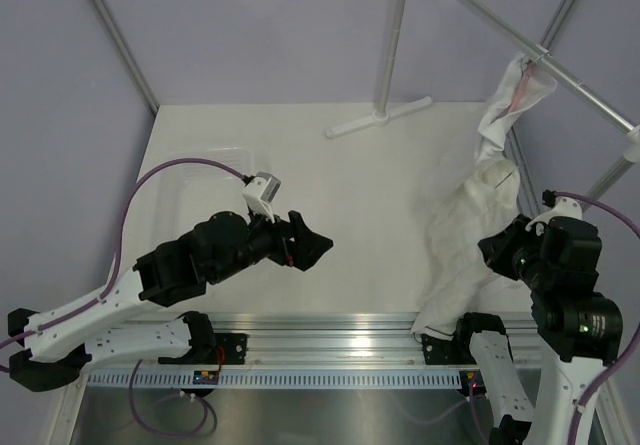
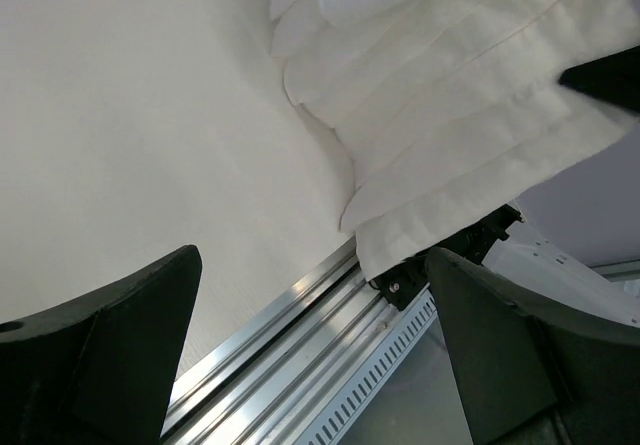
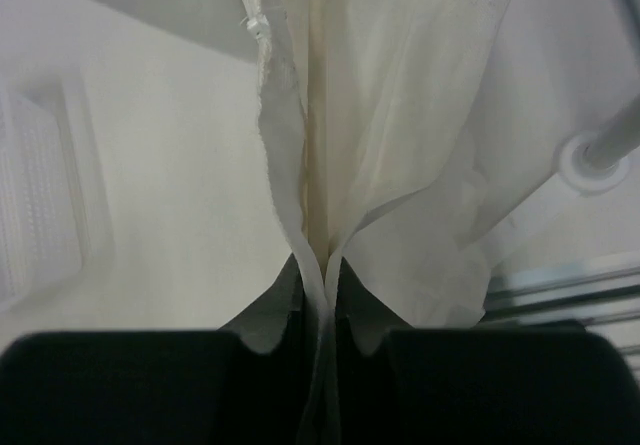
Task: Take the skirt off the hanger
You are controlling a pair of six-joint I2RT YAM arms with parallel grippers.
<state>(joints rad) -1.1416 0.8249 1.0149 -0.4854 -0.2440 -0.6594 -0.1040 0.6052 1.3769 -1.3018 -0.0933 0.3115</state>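
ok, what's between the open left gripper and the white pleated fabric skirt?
Nothing: only bare white tabletop separates the left gripper from the white pleated fabric skirt, clearest in the top external view.

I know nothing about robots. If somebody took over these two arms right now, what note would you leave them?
Left gripper: open, empty, above the table, facing the skirt.
Right gripper: shut on a fold of the skirt.
Skirt: top seems still caught on the hanger up at the rail; the rest drapes down to the table's right edge.
Done: skirt gripped.
Left: pull it free of the hanger.
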